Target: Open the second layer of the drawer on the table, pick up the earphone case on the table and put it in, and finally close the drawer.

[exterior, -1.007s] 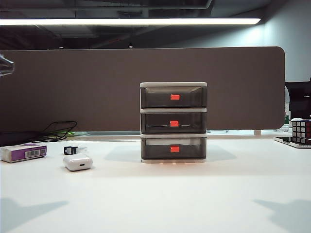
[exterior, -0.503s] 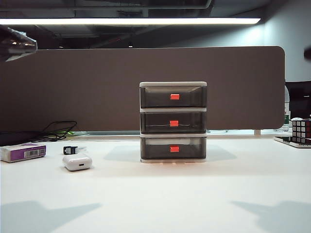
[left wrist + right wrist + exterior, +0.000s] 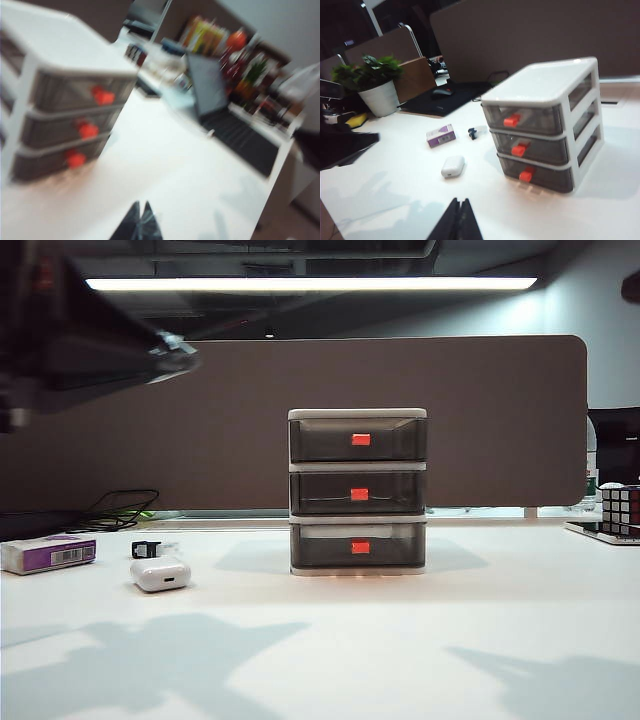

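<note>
White three-drawer cabinet, the drawer (image 3: pixel 357 491), stands upright mid-desk (image 3: pixel 420 640); all three grey trays pushed in flush. The second layer of the drawer (image 3: pixel 357 494) is closed, its red-orange handle (image 3: pixel 359 494) facing front.

Earphone case (image 3: pixel 160 573) lies flat on the desk, well to the left of the cabinet and a little nearer the front edge, touching nothing. Just behind the case sits a small black clip-like object (image 3: pixel 146 549). Further left from the cabinet, a white-and-purple box (image 3: pixel 48 553) lies near the desk's side. A black cable (image 3: pixel 122 508) loops behind these against the brown partition (image 3: pixel 200 420). Far to the right of the cabinet, a puzzle cube (image 3: pixel 620 507) sits at the desk's edge.

Left gripper (image 3: pixel 139 224): dark tips seen in its wrist view, jaws pressed together, nothing between them, hanging over bare desk in front of the cabinet's far side. In the exterior view the left arm (image 3: pixel 80 340) is a dark blurred mass high up, well above and left of the cabinet.

Right gripper (image 3: pixel 458 221): jaws meet at a point, empty, above the desk, well short of the cabinet and the case (image 3: pixel 452 166).
</note>
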### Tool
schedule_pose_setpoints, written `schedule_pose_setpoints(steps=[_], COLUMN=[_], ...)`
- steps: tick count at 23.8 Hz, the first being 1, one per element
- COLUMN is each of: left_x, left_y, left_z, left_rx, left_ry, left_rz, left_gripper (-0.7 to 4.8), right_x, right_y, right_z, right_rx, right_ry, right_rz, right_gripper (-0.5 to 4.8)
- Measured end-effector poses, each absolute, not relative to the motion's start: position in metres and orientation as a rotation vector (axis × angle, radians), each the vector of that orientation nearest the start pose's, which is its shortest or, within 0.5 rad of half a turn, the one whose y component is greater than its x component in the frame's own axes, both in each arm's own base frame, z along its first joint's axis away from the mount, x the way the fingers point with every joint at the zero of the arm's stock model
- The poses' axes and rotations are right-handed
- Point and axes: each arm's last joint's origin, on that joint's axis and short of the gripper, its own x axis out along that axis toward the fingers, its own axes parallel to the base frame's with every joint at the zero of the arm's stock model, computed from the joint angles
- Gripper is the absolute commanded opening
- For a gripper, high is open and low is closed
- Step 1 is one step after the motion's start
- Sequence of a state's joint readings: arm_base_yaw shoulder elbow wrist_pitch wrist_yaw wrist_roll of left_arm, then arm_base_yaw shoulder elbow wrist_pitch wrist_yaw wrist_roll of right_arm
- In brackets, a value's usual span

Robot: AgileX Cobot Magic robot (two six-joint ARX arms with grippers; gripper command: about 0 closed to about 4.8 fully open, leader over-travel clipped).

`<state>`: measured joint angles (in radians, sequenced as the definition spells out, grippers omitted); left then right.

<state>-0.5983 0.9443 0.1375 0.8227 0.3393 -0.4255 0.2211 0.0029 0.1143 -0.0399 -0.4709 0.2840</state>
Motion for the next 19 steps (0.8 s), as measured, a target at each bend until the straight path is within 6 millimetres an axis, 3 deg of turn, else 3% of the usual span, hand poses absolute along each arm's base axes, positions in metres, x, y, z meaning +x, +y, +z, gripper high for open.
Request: schedule_pose_setpoints(steps=[4,9,11,14,16,19], left_x=[0.152,0.163,0.171,0.175,0.176,0.174], left_y=[-0.115,-0.124,-0.131,-0.133,-0.133,-0.137], left_z=[0.184,0.176,0.172,0.172,0.171,0.169], left_rx=[-0.559,-0.596,-0.621,-0.634,-0.641,-0.664], left_ry=[0.070,0.138,0.197,0.204,0.197,0.195], left_rz=[-0.966,-1.005,-1.025,-1.004,-0.977,-0.887], left_gripper=[0.30,0.31,0.41,1.32,1.32,1.30], right_x=[0.078,0.089,0.101,0.118,0.130,0.166], right_y=[0.031,0.033,0.036,0.040,0.043,0.051], right_z=[0.217,0.220,0.230,0.243,0.249,0.266], right_rx=[0.247,0.223,0.180,0.158,0.142,0.127], right_ry=[-0.028,0.056,0.103,0.126,0.137,0.184], right_rz=[0.697,0.684,0.678,0.676,0.677,0.682], right_gripper=[-0.05,-0.05,-0.05,-0.05,-0.05,-0.05])
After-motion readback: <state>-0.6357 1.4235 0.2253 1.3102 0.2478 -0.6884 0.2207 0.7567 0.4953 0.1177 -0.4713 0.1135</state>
